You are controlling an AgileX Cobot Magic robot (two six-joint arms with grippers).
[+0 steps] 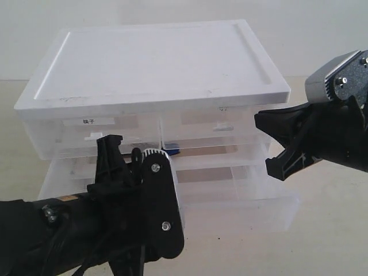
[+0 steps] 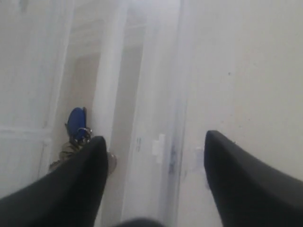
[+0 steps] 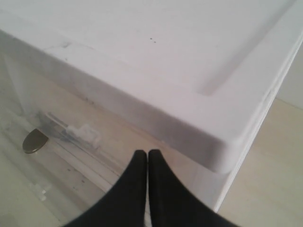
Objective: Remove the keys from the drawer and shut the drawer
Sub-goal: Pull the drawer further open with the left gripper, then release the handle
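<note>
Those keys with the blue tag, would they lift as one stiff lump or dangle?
Probably dangle: the keys sit loose on a ring with the blue fob. Small bare metal, so likely light yet slippery for the left gripper.

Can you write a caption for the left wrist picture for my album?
The open left gripper hangs above the clear drawer where the keys with a blue fob lie.

Pale beige tabletop, faintly speckled; plain white wall rising behind the tabletop; soft, even light across it.
</note>
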